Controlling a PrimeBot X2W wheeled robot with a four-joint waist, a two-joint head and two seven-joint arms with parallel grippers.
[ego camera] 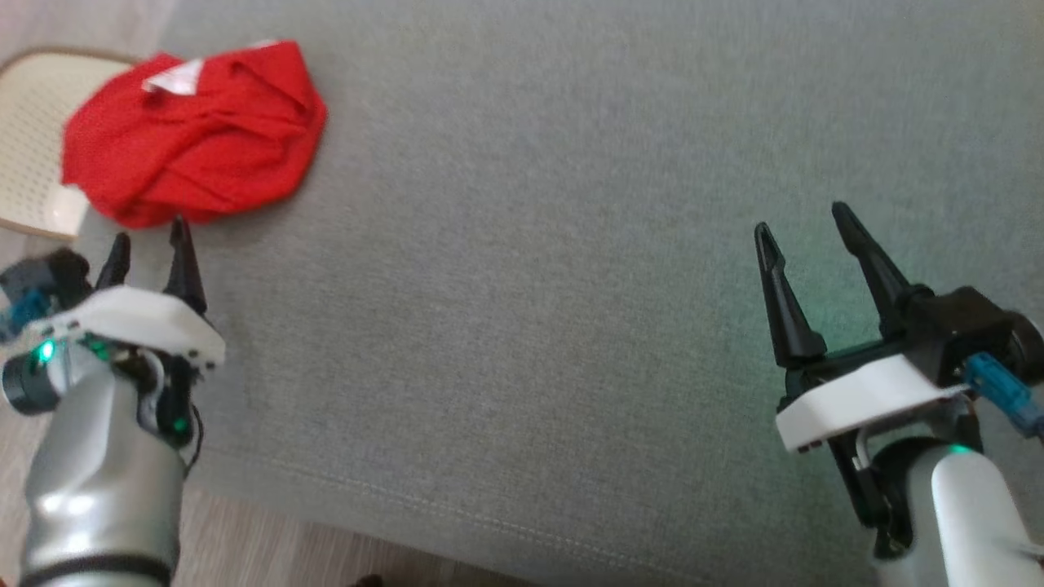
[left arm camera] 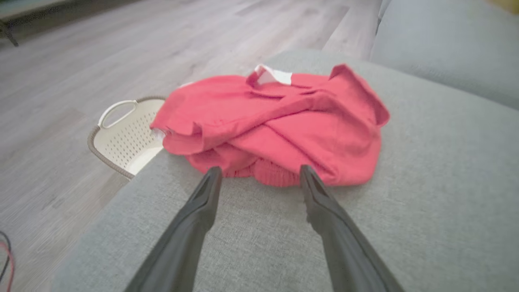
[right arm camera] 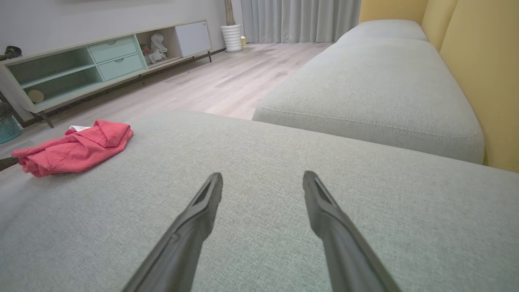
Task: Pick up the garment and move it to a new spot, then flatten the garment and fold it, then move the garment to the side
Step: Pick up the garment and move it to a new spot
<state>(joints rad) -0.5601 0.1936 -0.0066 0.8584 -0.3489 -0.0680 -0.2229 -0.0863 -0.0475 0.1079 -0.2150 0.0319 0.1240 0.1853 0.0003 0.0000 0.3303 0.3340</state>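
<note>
Red garment (ego camera: 196,134) crumpled in heap, white label showing. Left pincer (ego camera: 151,244) and right pincer (ego camera: 803,224) spread, empty.

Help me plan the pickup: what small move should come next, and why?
Probably ease the left hand forward and slightly down onto the near edge of the red garment. It is open, its tips just short of the crumpled heap near the corner of the grey cushion, while the right hand hovers far off, open.

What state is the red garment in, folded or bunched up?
Bunched up. The red garment lies in a rumpled heap on the grey cushion, with uneven overlapping creases and its white label poking out.
</note>
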